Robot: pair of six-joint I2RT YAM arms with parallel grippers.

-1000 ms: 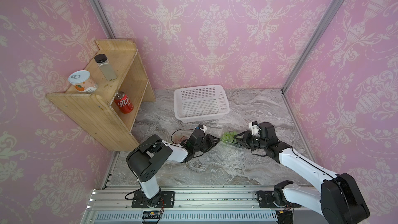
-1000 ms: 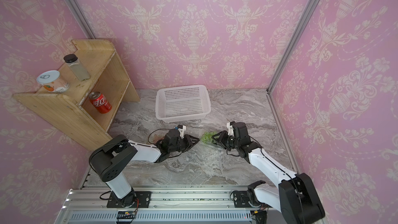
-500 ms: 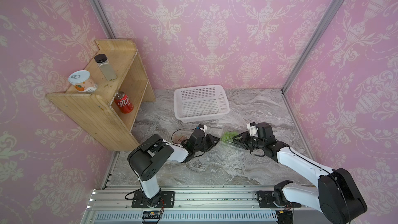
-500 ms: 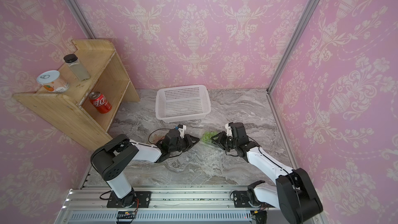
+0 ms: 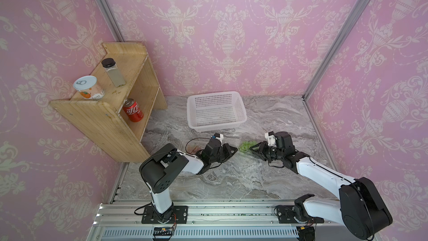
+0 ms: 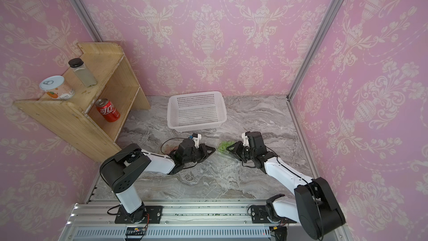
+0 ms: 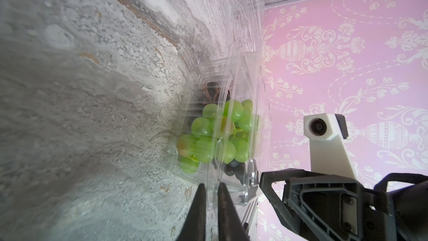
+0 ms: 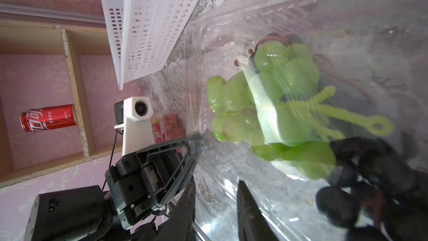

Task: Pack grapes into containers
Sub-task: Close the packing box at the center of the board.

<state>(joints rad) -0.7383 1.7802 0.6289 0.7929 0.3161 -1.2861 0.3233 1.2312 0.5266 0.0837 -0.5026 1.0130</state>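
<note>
The left gripper [image 7: 210,185] was pinched shut on the thin edge of a clear punnet [image 7: 240,70], which lay between it and the right gripper [image 8: 216,183]. Just beyond both sets of tips sat a glossy light-green bunch [image 7: 201,126] beside dark berries [image 8: 347,193]. The right jaws straddled the rim, part-way apart; I couldn't tell whether they gripped it.

White arms [image 5: 324,170] — black joints [image 5: 162,173]
</note>
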